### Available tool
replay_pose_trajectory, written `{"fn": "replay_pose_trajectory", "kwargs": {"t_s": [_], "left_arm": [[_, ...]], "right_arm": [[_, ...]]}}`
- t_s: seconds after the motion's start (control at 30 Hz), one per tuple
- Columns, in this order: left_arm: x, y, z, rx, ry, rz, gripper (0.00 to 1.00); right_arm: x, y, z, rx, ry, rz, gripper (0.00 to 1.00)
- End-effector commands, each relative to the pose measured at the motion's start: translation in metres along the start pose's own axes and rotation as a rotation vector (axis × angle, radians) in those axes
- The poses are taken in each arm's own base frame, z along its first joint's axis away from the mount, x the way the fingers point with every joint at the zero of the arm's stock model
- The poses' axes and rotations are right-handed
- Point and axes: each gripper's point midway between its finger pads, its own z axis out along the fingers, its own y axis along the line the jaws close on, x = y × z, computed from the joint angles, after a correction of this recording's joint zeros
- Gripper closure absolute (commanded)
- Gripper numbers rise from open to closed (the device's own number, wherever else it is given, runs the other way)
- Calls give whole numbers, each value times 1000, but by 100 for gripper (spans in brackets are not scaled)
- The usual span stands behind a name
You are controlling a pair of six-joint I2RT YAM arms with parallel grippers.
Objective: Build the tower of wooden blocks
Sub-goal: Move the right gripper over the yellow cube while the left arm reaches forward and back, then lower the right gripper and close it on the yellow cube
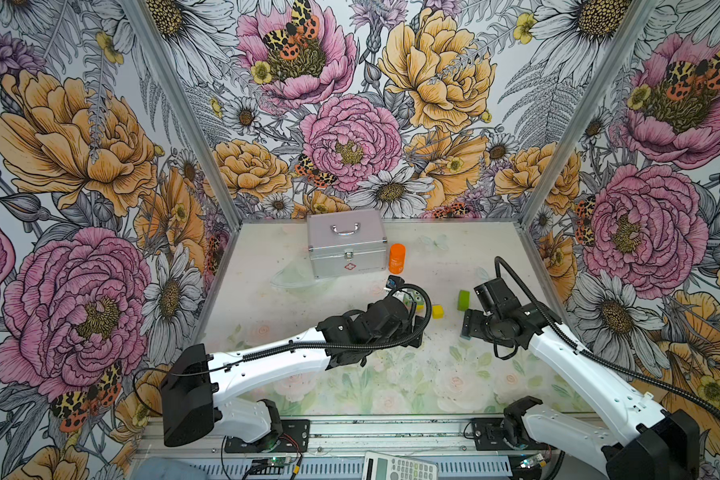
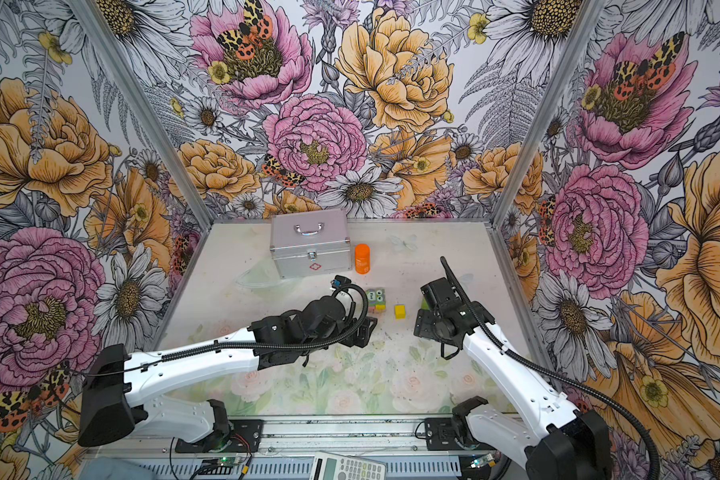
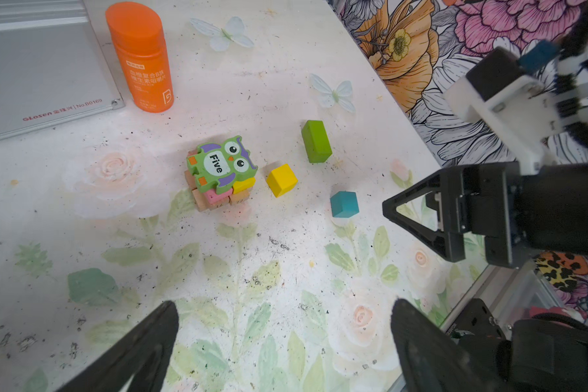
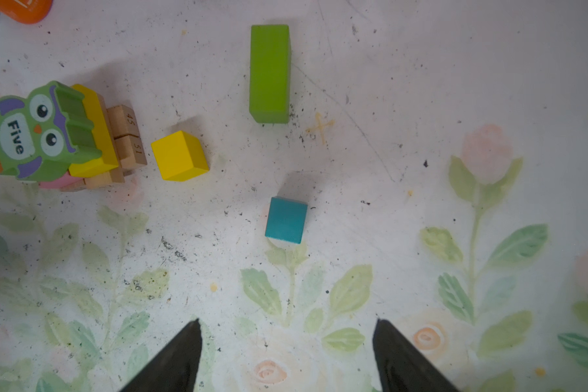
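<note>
Jaws apart, empty: left gripper, right gripper. The teal cube stands clear of yellow cube, green bar, tower.

Owl-topped tower, apparently tan-and-pink base; yellow cube, teal cube, green bar loose beside.

I work in a robot test cell, a lab booth rather than a home. Flower-printed wall panels are held by bare aluminium corner posts. My left arm and right arm are bolted to an aluminium rail. Exposed circuit boards, loose wiring and a calculator sit at the front edge.
</note>
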Motion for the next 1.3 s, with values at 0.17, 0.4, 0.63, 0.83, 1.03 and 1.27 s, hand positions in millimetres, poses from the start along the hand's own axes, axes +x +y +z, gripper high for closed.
{"fn": "replay_pose_trajectory", "kwargs": {"t_s": [0.17, 0.4, 0.63, 0.83, 1.03, 1.27], "left_arm": [[-26, 31, 10, -34, -35, -51, 1], [-16, 50, -8, -66, -35, -63, 1], [-6, 78, -38, -97, -91, -132, 1], [-1, 99, -59, -110, -138, -197, 1], [3, 112, -69, -123, -155, -219, 1], [2, 120, -67, -133, -158, -227, 1]], "right_arm": [[-31, 43, 19, -133, -30, -65, 39], [-39, 65, 49, -175, 14, -95, 38], [-48, 72, 58, -164, 16, -133, 39], [-54, 78, 66, -160, 33, -148, 43], [-54, 79, 77, -145, 59, -156, 45], [-55, 84, 84, -152, 82, -162, 44]]}}
